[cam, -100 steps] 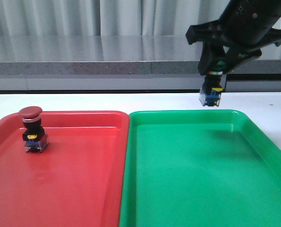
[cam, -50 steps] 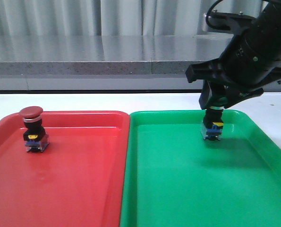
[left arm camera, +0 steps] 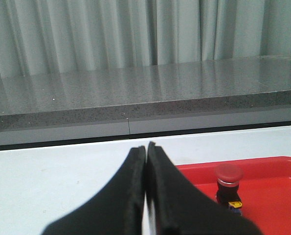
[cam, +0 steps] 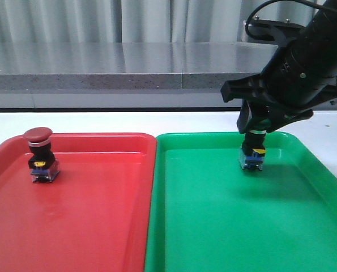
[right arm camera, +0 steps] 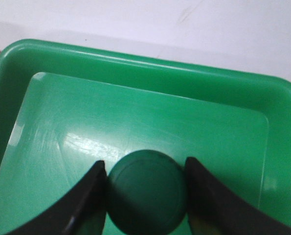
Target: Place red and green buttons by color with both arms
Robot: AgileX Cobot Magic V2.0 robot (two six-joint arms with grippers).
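Now, with the right tool (cam: pixel 257 126) clamped on the green button (cam: pixel 253 156) over the green tray (cam: pixel 225 226), seat its base flat, then release; left tool (left arm camera: pixel 146 196) is closed, empty.

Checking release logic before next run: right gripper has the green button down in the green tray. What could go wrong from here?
1. The right gripper grips the green button by its cap; if the base isn't flat on the green tray, it may tip on release.
2. An uneven finger opening could drag it sideways.
3. It sits near the tray's far rim, so a knock on retreat could push it against the wall.
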